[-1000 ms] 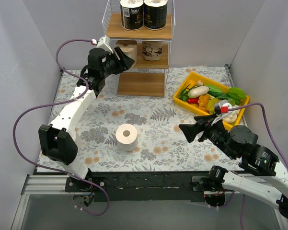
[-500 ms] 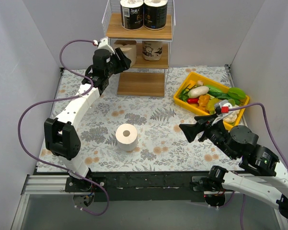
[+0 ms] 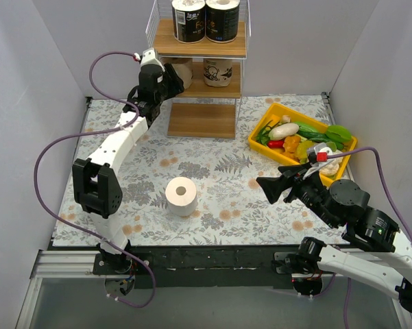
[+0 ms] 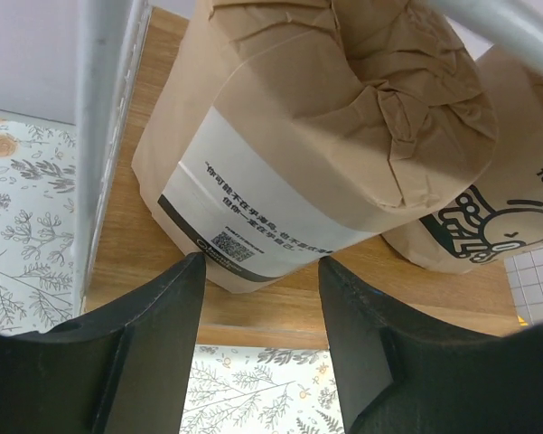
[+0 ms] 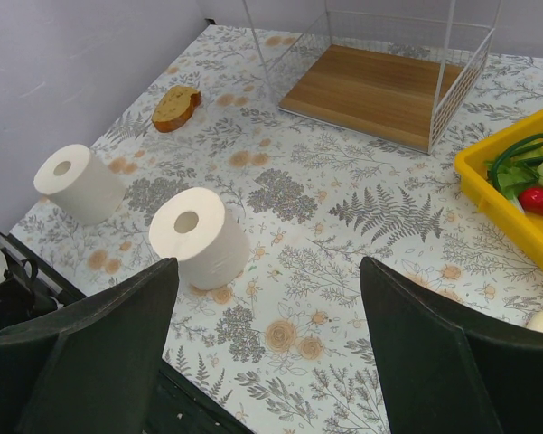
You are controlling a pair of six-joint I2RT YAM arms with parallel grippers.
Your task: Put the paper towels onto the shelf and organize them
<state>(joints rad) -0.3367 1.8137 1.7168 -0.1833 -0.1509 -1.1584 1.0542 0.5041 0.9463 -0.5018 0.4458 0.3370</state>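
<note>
The shelf stands at the back centre. Two black-wrapped paper towels stand on its top board. Two tan labelled rolls stand on the middle board: the left one and the right one. My left gripper is open at the middle tier, its fingertips either side of the left tan roll's base. One white roll stands mid-table. The right wrist view shows it and a second white roll nearer the left edge. My right gripper is open and empty above the table.
A yellow tray of vegetables sits at the right. A bread slice lies on the table left of the shelf. The shelf's bottom board is bare. Grey walls close in both sides.
My left gripper has moved slightly left and in toward the shelf's middle tier, and the arm has stretched further back. The right arm and the white roll have not moved.
</note>
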